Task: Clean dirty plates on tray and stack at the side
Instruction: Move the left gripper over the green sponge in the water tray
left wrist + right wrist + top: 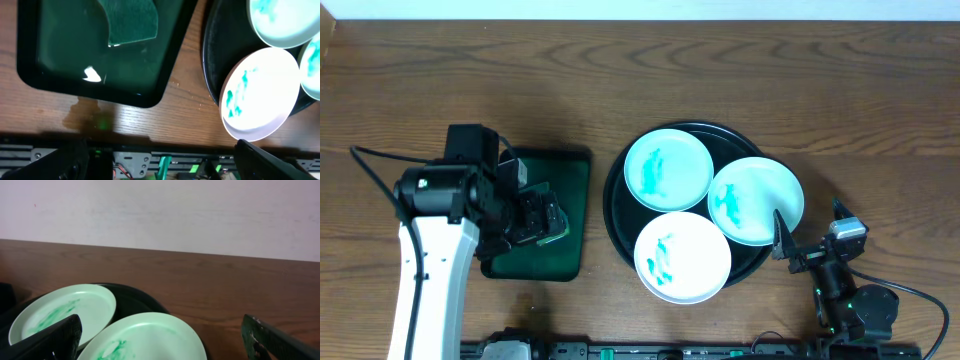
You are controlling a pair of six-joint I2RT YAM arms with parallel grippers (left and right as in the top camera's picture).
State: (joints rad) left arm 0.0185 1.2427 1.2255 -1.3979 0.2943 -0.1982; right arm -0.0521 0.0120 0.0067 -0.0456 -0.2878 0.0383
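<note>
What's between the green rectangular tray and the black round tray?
Between green tray and black tray: just a bare strip of table, few tiny specks, clearest in left wrist view; overhead agrees.

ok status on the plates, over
Left gripper, right gripper open, empty. Three smeared plates on black tray, none stacked. Sponge in green tray, partly hidden by left arm in overhead view.

L arm [432, 262]: white tube w/ black round joints, thin black cable [372, 168]. R arm [855, 305]: small, mostly black.

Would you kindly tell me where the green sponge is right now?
In the left wrist view, the green sponge lies inside the dark green rectangular tray, left of the round black tray.
</note>
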